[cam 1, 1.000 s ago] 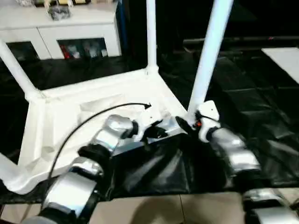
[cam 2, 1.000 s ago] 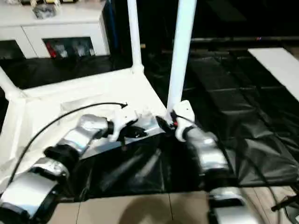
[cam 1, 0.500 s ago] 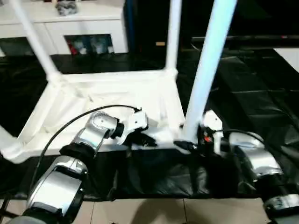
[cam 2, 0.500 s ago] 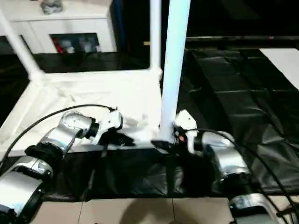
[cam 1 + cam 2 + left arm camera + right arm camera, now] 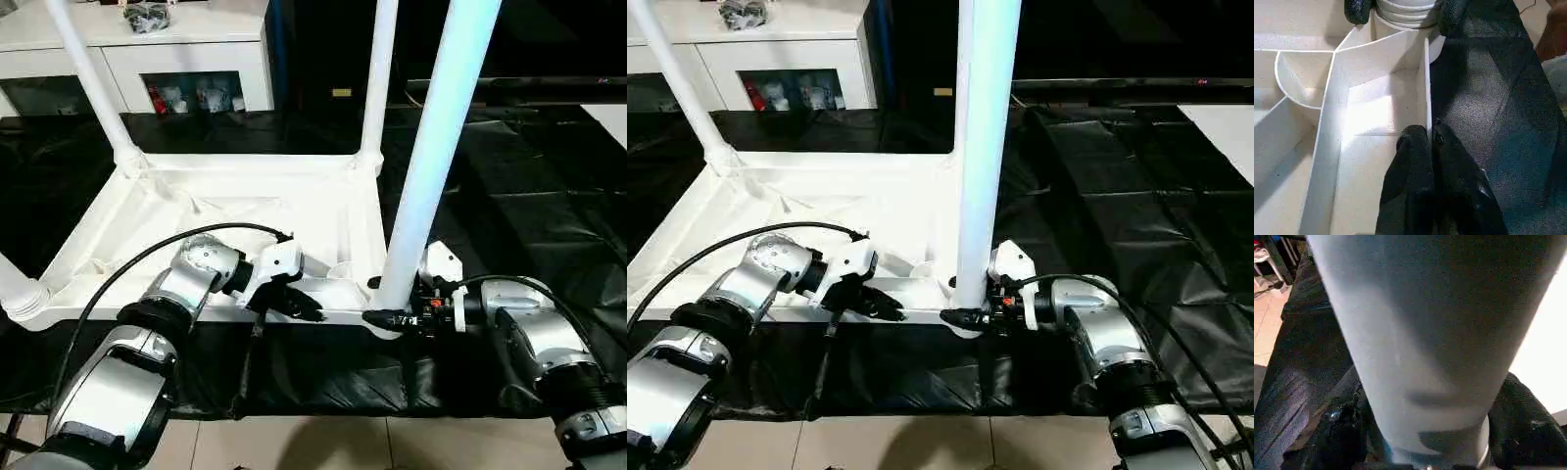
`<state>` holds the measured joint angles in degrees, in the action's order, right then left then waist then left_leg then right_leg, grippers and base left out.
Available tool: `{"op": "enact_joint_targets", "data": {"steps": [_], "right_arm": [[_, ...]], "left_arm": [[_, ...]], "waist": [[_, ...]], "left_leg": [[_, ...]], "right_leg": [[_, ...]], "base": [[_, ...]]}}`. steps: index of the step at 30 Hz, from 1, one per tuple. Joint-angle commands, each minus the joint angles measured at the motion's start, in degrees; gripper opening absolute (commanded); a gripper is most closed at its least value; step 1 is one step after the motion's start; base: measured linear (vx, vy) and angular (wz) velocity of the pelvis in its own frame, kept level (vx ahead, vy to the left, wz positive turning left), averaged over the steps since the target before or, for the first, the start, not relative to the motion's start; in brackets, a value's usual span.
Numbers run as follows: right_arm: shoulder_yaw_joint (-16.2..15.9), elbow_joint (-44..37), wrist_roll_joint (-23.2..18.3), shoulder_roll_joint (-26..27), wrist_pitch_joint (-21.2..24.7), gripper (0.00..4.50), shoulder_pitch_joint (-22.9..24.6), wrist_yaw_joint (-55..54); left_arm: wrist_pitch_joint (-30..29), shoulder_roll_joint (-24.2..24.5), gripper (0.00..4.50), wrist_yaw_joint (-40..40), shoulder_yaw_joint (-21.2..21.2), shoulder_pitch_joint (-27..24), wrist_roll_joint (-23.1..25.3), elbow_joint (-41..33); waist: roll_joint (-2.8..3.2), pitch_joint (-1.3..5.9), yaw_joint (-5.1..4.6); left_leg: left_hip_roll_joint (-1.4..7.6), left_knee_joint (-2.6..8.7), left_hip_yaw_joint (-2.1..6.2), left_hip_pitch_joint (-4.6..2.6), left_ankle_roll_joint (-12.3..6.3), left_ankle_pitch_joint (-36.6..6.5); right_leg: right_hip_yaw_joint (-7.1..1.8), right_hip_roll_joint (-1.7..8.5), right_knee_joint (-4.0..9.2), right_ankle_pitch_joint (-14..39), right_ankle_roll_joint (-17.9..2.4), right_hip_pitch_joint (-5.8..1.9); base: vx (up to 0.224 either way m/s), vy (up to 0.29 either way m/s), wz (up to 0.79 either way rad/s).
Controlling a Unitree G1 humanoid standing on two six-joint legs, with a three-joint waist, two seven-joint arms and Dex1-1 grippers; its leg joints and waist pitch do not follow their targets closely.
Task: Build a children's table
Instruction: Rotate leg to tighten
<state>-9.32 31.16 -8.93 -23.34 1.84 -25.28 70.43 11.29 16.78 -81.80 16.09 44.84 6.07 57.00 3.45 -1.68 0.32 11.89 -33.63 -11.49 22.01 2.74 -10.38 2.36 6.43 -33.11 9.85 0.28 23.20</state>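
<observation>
apart from a few small white characters on the right gripper, no text, label, brand, number or sign can be read on anything in these views.
</observation>
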Motion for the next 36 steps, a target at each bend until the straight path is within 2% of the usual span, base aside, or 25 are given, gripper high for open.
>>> {"op": "enact_joint_targets", "data": {"steps": [1,2,3,4,5,6,8,9,11,12,14,15,16,18,19,20,22,24,25,27,29,32,34,36], "right_arm": [[-0.1,-0.2,1.5,1.7,0.9,2.66,0.4,-4.8],[0.4,0.6,2.3,2.7,0.9,2.66,0.4,-8.5],[1.1,1.7,3.4,3.9,0.7,2.66,0.3,-13.3],[1.4,2.1,3.6,4.3,0.7,2.65,0.2,-14.7],[2.6,3.7,4.7,6.6,0.8,2.65,-0.1,-21.7],[3.6,4.8,4.9,8.6,1.7,2.65,-0.5,-26.5],[4.5,5.7,4.8,10.4,2.7,2.65,-0.9,-30.5],[5.5,6.8,4.6,12.0,3.4,2.65,-1.6,-34.4],[6.2,7.5,4.4,13.1,3.8,2.65,-2.1,-36.9],[6.2,7.5,4.4,13.1,3.8,2.65,-2.1,-36.9],[7.3,11.8,5.0,17.4,3.9,2.65,-5.1,-46.6],[7.7,13.2,5.1,19.1,3.8,2.65,-6.3,-50.1],[7.9,14.3,5.4,20.4,3.8,2.65,-7.3,-53.1],[7.2,14.6,6.9,21.8,2.0,2.65,-8.0,-55.5],[7.2,14.4,7.5,22.0,1.2,2.65,-7.9,-56.0],[7.2,14.3,7.6,22.1,1.0,2.65,-7.9,-56.1],[7.8,13.5,7.4,21.9,-0.1,3.2,-7.5,-55.2],[8.1,12.7,7.1,20.4,-1.3,3.43,-7.1,-53.3],[7.9,12.2,7.5,19.0,-1.8,3.43,-6.9,-52.3],[7.6,12.1,8.0,17.7,-2.5,3.76,-6.9,-51.2],[6.9,11.2,6.5,14.9,-3.4,3.76,-6.3,-43.7],[5.8,9.3,5.2,12.1,-3.3,3.76,-5.2,-36.2],[5.0,5.8,2.6,9.5,-2.4,3.76,-3.5,-27.4],[4.0,3.5,1.3,7.3,-2.0,3.76,-2.3,-21.3]], "left_arm": [[-1.3,-0.8,0.0,2.4,1.1,0.5,1.3,0.5],[-2.0,-1.4,0.0,4.5,0.7,0.7,1.4,0.8],[-3.1,-2.2,0.0,6.9,0.4,0.9,1.6,0.8],[-3.4,-2.4,0.0,7.6,0.3,0.9,1.6,0.8],[-4.8,-3.8,0.0,11.1,0.1,0.9,2.1,0.6],[-6.4,-5.3,0.0,14.3,0.0,0.8,2.4,0.3],[-7.8,-6.7,0.0,17.1,-0.1,0.6,2.7,0.0],[-8.6,-7.9,0.0,18.6,-0.1,0.4,2.8,-0.5],[-9.0,-8.5,0.0,19.4,-0.1,0.3,2.9,-0.8],[-9.0,-8.5,0.0,19.4,-0.1,0.3,2.9,-0.8],[-10.9,-12.3,0.0,23.7,0.2,0.0,3.1,-1.5],[-11.3,-13.7,0.0,24.9,0.5,-0.2,3.3,-1.8],[-11.6,-14.9,0.0,25.8,0.7,-0.3,3.3,-2.0],[-11.8,-16.0,0.0,26.7,1.1,-0.2,3.3,-2.3],[-11.7,-16.0,0.0,27.0,1.2,-0.1,3.5,-2.4],[-11.8,-16.0,0.0,27.1,1.2,-0.2,3.5,-2.4],[-11.7,-15.7,0.0,27.2,1.0,0.0,3.6,-2.5],[-11.0,-14.7,0.0,26.3,1.0,-0.2,3.7,-2.8],[-10.2,-13.9,0.0,25.4,1.1,-0.4,3.7,-2.9],[-9.4,-13.0,0.0,24.6,1.1,-0.6,3.8,-3.1],[-7.6,-10.9,0.0,22.8,1.2,-0.9,4.0,-3.0],[-5.1,-9.0,0.0,19.7,1.5,-1.1,3.8,-3.2],[-2.5,-7.2,0.0,16.2,1.7,-1.3,3.4,-3.4],[-1.9,-5.8,0.0,13.8,2.0,-1.3,3.4,-3.4]], "waist": [[-0.51,3.02,0.0],[-0.47,3.0,-0.02],[-0.36,2.86,-0.35],[-0.36,2.86,-0.35],[-0.56,2.69,-0.82],[-0.5,2.54,-1.11],[-0.53,2.36,-1.93],[-0.5,2.38,-2.21],[-0.38,2.37,-2.45],[-0.49,2.39,-2.71],[-0.29,2.48,-2.91],[-0.32,2.36,-3.83],[-0.26,2.39,-3.93],[-0.24,2.39,-4.18],[-0.27,2.48,-4.31],[-0.31,2.6,-4.29],[-0.22,2.67,-4.45],[-0.18,2.75,-4.4],[-0.14,2.86,-4.34],[0.05,3.14,-4.14],[-0.2,3.25,-3.98],[-0.22,3.42,-3.47],[-0.4,3.3,-2.99],[-0.36,3.23,-2.29]], "left_leg": [[1.13,4.23,0.06,-1.08,-3.94,-14.9],[1.11,4.29,0.09,-1.18,-3.59,-15.5],[1.03,4.49,0.14,-1.29,-2.12,-17.8],[1.03,4.49,0.14,-1.29,-2.12,-17.8],[0.85,4.72,0.4,-1.26,-0.73,-19.7],[0.82,4.82,0.51,-1.58,0.0,-21.7],[0.68,5.02,0.8,-1.44,0.73,-23.9],[0.65,5.03,0.94,-1.65,0.67,-25.3],[0.62,5.03,0.94,-1.77,0.74,-26.3],[0.53,5.1,1.06,-1.49,0.63,-26.4],[0.56,5.07,1.01,-1.46,0.64,-26.1],[0.46,5.09,1.09,-1.47,1.32,-26.7],[0.41,5.11,1.15,-1.5,1.39,-26.8],[0.33,4.96,1.05,-1.65,0.97,-27.3],[0.32,4.98,1.1,-1.38,0.62,-27.0],[0.33,4.99,1.1,-1.29,0.48,-26.5],[0.41,4.97,0.99,-1.18,-0.25,-25.6],[0.45,4.91,0.87,-1.18,-0.68,-25.0],[0.49,4.82,0.79,-1.18,-1.06,-24.3],[0.58,4.57,0.65,-1.06,-1.96,-21.6],[0.56,4.37,0.59,-0.66,-3.22,-19.1],[0.59,3.96,0.46,-0.47,-5.63,-15.7],[0.64,3.86,0.31,-0.45,-6.77,-14.4],[0.89,3.9,0.18,-0.58,-6.91,-14.3]], "right_leg": [[-0.65,0.93,3.07,7.6,-16.4,-2.57],[-0.63,0.96,3.16,8.6,-16.2,-2.57],[-0.74,1.06,3.52,12.9,-15.2,-2.32],[-0.74,1.06,3.52,12.9,-15.2,-2.32],[-0.72,1.09,3.95,17.3,-13.5,-2.24],[-0.75,1.11,4.38,20.4,-12.5,-1.89],[-0.68,1.06,4.64,23.6,-11.2,-1.76],[-0.58,1.0,4.95,25.1,-10.5,-1.59],[-0.62,0.99,5.04,25.6,-10.4,-1.38],[-0.55,0.98,5.15,25.2,-10.0,-1.58],[-0.62,1.02,5.06,23.9,-10.2,-1.51],[-0.49,0.93,4.9,24.0,-10.8,-1.31],[-0.4,0.98,4.99,24.6,-10.6,-1.4],[-0.42,0.96,5.38,25.6,-10.0,-1.18],[-0.4,0.95,5.33,24.9,-9.8,-1.42],[-0.42,0.96,5.26,24.0,-9.8,-1.5],[-0.46,0.84,4.98,20.7,-10.9,-1.61],[-0.49,0.85,4.86,18.8,-11.6,-1.71],[-0.52,0.9,4.76,17.6,-12.1,-1.77],[-0.58,0.88,4.4,13.6,-13.2,-1.97],[-0.46,0.81,3.96,9.8,-14.2,-2.43],[-0.42,1.06,3.51,5.3,-15.5,-2.84],[-0.4,1.03,3.45,4.6,-15.7,-3.02],[-0.27,0.88,3.39,5.6,-15.9,-3.0]], "base": [[0.0,0.0,0.0],[0.0,0.0,0.0],[0.0,0.0,0.0],[0.0,0.0,0.0],[0.0,0.0,0.0],[0.0,0.0,0.0],[0.0,0.0,0.0],[0.0,0.0,0.0],[0.0,0.0,0.0],[0.0,0.0,0.0],[0.0,0.0,0.0],[0.0,0.0,0.0],[0.0,0.0,0.0],[0.0,0.0,0.0],[0.0,0.0,0.0],[0.0,0.0,0.0],[0.0,0.0,0.0],[0.0,0.0,0.0],[0.0,0.0,0.0],[0.0,0.0,0.0],[0.0,0.0,0.0],[0.0,0.0,0.0],[0.0,0.0,0.0],[0.0,0.0,0.0]]}}
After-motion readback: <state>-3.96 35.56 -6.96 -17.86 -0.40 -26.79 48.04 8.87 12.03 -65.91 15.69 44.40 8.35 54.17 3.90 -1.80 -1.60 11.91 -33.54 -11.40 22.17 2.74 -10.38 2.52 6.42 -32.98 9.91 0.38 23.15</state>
